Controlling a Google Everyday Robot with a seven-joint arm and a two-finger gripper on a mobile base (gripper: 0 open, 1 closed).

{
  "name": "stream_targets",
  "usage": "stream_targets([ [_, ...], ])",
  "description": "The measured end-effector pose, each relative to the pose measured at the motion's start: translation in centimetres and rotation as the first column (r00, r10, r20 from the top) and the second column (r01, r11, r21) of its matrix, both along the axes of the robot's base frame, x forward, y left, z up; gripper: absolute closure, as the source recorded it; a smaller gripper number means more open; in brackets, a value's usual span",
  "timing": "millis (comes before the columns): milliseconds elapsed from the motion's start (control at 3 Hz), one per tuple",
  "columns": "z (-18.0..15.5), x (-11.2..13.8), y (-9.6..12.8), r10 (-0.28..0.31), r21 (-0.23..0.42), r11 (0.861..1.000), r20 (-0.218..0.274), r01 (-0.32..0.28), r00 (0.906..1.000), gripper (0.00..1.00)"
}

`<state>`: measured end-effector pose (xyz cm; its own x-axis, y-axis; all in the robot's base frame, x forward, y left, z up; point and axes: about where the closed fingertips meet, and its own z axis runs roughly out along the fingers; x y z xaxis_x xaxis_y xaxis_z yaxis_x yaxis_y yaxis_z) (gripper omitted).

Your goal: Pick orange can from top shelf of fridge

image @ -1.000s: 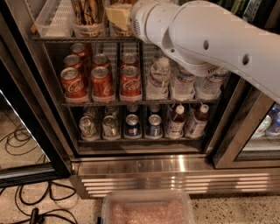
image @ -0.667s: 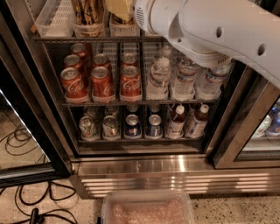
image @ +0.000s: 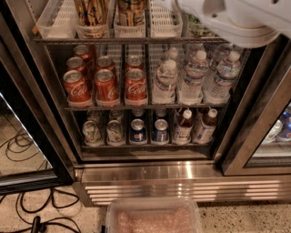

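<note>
speckled floor [image: 236, 218] along bottom, black cables [image: 59, 205] lower left, clear plastic tub [image: 154, 218] bottom centre. fridge [image: 173, 175] fills rest of frame. white arm [image: 232, 18] crosses upper right corner, casing hanging over water bottles [image: 195, 73]. gripper beyond top edge, out of sight; grasp state cannot tell. orange can [image: 92, 12] upright in slotted bin [image: 93, 31] on top shelf [image: 136, 41], upper left of centre; similar can [image: 132, 10] in next bin right. arm apart from both. cola cans [image: 135, 84] on rack below.
</note>
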<state>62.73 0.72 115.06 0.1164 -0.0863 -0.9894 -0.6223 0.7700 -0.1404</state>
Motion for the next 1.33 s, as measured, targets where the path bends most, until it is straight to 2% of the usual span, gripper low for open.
stream_targets([
  [333, -1.1, -2.8, -2.4, 0.06, -0.011, 0.998, -0.093, -0.061, 0.9939, 1.0],
  [667, -4.2, -5.6, -3.4, 0.146, -0.026, 0.988, -0.204, -0.155, 0.9681, 1.0],
  [1000, -6.5, -8.5, -4.2, 0.251, -0.032, 0.962, -0.276, -0.27, 0.9279, 1.0],
  [1333, -8.3, -12.7, -4.3, 0.376, -0.03, 0.913, -0.319, -0.406, 0.8698, 1.0],
])
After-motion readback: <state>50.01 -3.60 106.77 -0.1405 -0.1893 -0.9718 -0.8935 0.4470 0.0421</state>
